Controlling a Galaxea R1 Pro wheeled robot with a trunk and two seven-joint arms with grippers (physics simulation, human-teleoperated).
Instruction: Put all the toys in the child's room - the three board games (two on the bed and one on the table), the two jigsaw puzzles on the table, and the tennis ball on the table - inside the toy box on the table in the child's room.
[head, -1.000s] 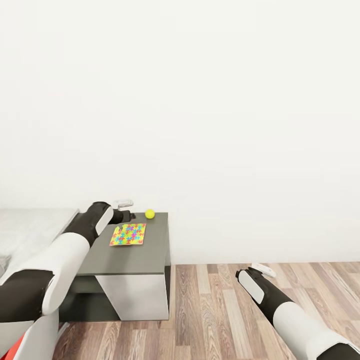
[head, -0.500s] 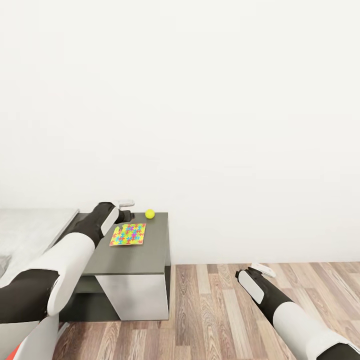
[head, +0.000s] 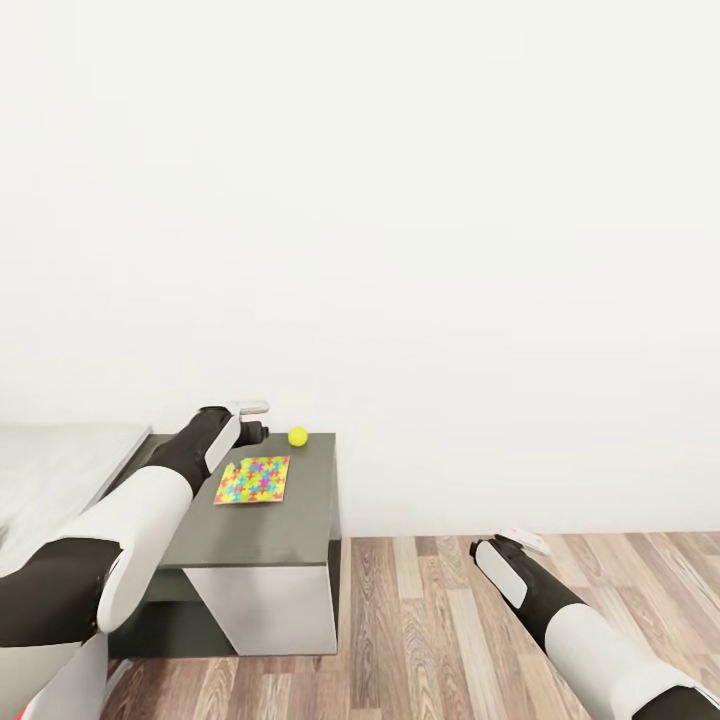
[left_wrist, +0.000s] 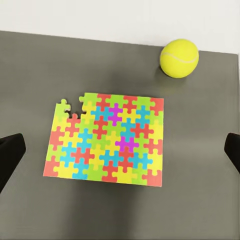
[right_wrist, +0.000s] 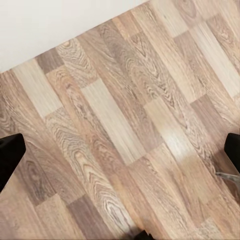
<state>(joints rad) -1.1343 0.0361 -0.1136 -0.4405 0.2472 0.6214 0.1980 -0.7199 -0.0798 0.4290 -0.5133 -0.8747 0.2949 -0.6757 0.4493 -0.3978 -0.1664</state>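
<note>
Two toys lay on the dark table (head: 270, 520) at lower left of the head view: jigsaw puzzle (head: 252, 480) and tennis ball (head: 298, 436), with your left tool (head: 250, 425) just above them, far nearer than the right. Through the left wrist view, its fingers were spread wide, straddling the jigsaw puzzle (left_wrist: 107, 139), tennis ball (left_wrist: 179, 58) at upper right. Your right tool stood wide over wood floor (right_wrist: 125, 135).

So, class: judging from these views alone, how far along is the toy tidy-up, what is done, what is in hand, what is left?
Nothing looks done: the jigsaw puzzle and the tennis ball lie apart on the dark table. In hand: nothing is gripped; the left gripper is open above the puzzle, the right gripper open over the wood floor. Left: picking up both toys and boxing them.
</note>
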